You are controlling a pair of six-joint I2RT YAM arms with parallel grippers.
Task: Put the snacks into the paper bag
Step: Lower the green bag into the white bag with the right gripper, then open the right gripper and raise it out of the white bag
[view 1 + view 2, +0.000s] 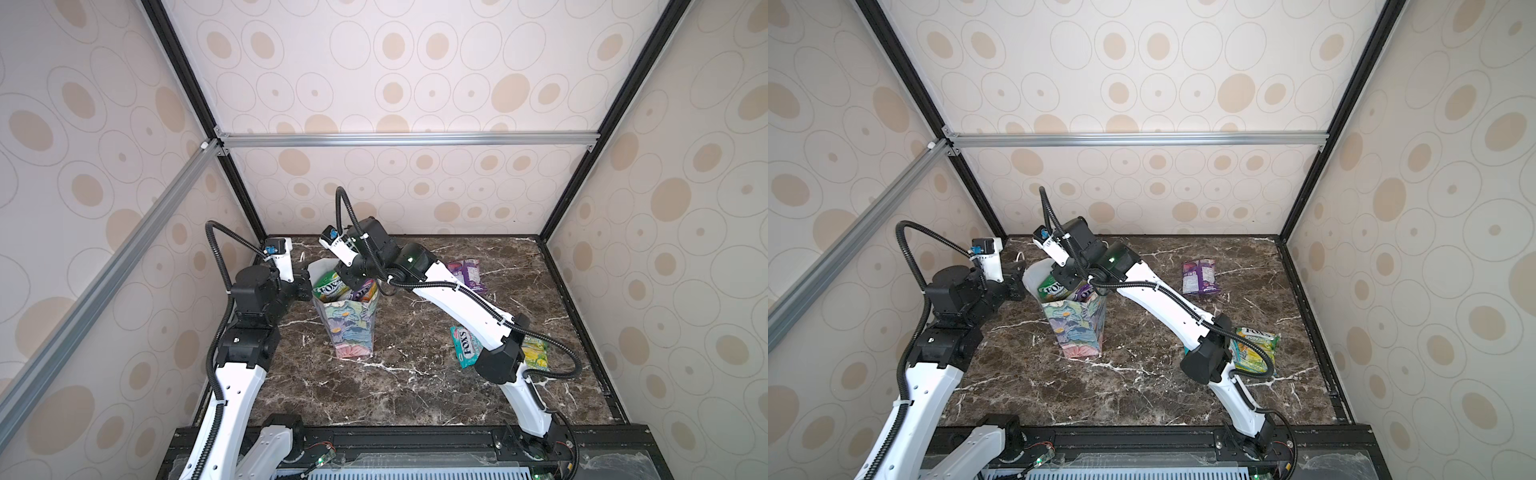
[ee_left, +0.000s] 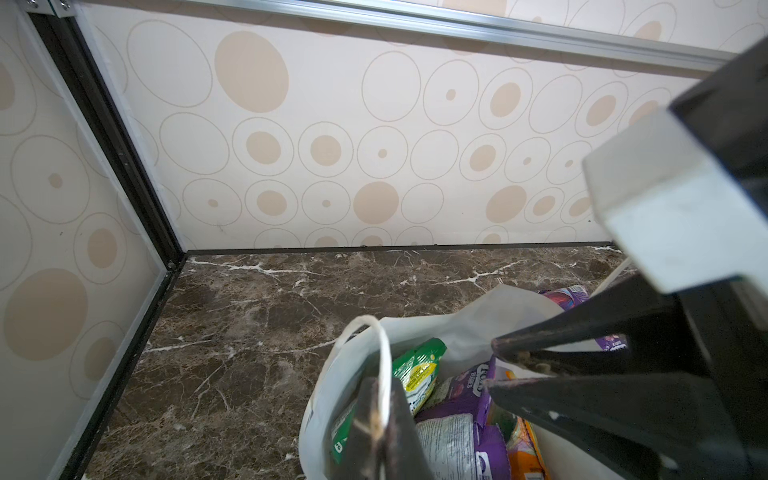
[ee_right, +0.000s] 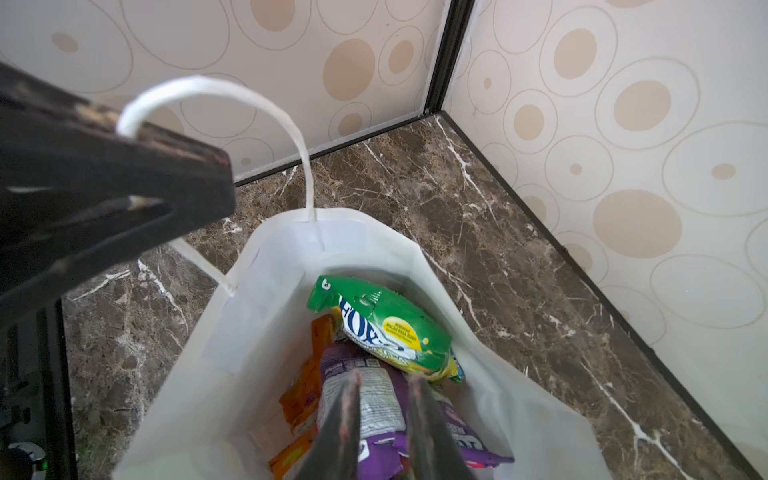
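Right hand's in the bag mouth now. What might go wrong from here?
The right hand is open in the mouth of the paper bag, just over a purple packet; lifting out may snag it. The left hand is shut on the cord handle; a tug might tip the tall bag. The right elbow hangs above the teal packet and may sweep it.

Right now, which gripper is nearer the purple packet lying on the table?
Right. The right gripper is at the mouth of the paper bag, toward the purple packet; the left gripper is at its opposite rim, farther off.
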